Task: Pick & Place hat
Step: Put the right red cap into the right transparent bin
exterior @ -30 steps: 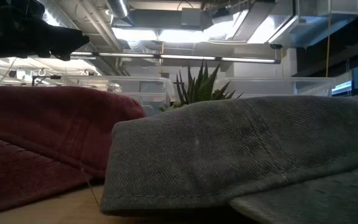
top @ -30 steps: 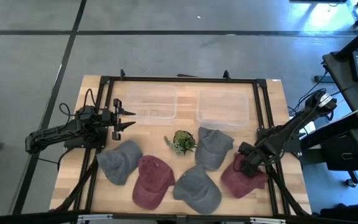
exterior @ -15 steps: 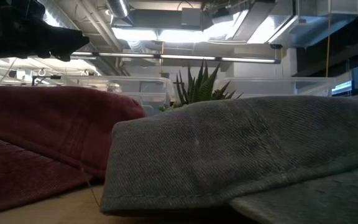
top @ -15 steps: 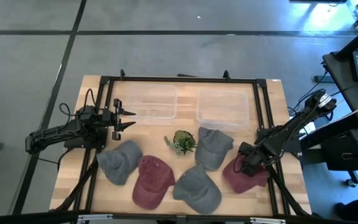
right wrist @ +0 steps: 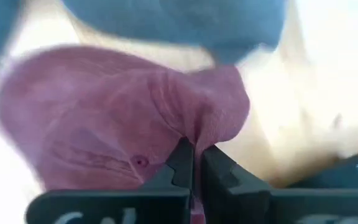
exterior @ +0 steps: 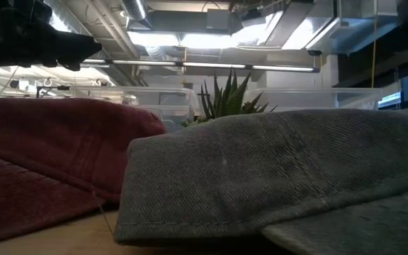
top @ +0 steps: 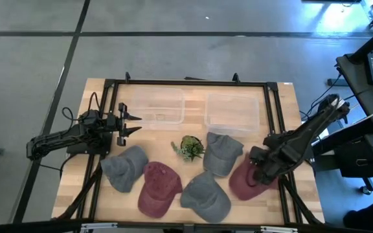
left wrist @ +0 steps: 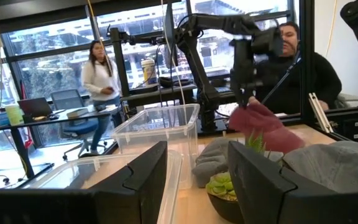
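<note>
My right gripper (top: 259, 162) is shut on a dark red hat (top: 243, 181) at the table's right, near side. The hat also shows in the right wrist view (right wrist: 104, 112) and, far off, hanging under that gripper, in the left wrist view (left wrist: 263, 124). My left gripper (top: 133, 123) is open and empty at the table's left, pointing at the left clear bin (top: 157, 109); its fingers show in its wrist view (left wrist: 194, 180). My right gripper pinches a raised fold of the red hat's crown (right wrist: 194, 127) between its two fingers (right wrist: 180, 163). The fingers come from above, slanting down. The hat hangs below them, seemingly clear of the table in the left wrist view.
Two grey hats (top: 125, 168) (top: 206, 194) and another red hat (top: 157, 188) lie along the near side; a third grey hat (top: 223, 153) lies beside a small potted plant (top: 190, 147). A second clear bin (top: 233, 113) stands at the far right. People show beyond the table.
My right gripper has risen with the red hat newly pinched. The hat has come up off the table and shifted a little toward the table's left.
</note>
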`<state>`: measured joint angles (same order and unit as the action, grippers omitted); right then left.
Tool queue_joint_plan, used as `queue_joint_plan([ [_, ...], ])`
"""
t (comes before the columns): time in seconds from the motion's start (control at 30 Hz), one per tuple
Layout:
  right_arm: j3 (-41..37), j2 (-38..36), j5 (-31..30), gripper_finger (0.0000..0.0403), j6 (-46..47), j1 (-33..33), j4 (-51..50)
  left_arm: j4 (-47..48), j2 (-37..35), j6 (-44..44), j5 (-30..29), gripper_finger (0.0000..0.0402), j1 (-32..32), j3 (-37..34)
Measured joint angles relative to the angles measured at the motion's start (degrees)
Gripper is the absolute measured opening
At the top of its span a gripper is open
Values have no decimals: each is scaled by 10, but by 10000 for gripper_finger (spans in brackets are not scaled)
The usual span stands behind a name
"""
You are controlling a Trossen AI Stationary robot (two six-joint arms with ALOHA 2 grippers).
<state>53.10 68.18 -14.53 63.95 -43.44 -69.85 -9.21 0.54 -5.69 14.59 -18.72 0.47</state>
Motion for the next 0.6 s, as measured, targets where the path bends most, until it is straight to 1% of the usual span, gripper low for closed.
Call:
queue_joint_plan([
  [0.2,115,0,-36,9,-25,-8,-106,1,0,0,0,164,0,0],
  [0.4,225,0,-44,9,-72,-8,-181,5,0,-15,0,164,0,0],
  [0.5,276,0,-82,8,-106,-8,-200,5,0,-15,0,164,0,0],
  [0.6,321,0,-143,8,-152,-6,-201,5,0,-15,0,164,0,0],
])
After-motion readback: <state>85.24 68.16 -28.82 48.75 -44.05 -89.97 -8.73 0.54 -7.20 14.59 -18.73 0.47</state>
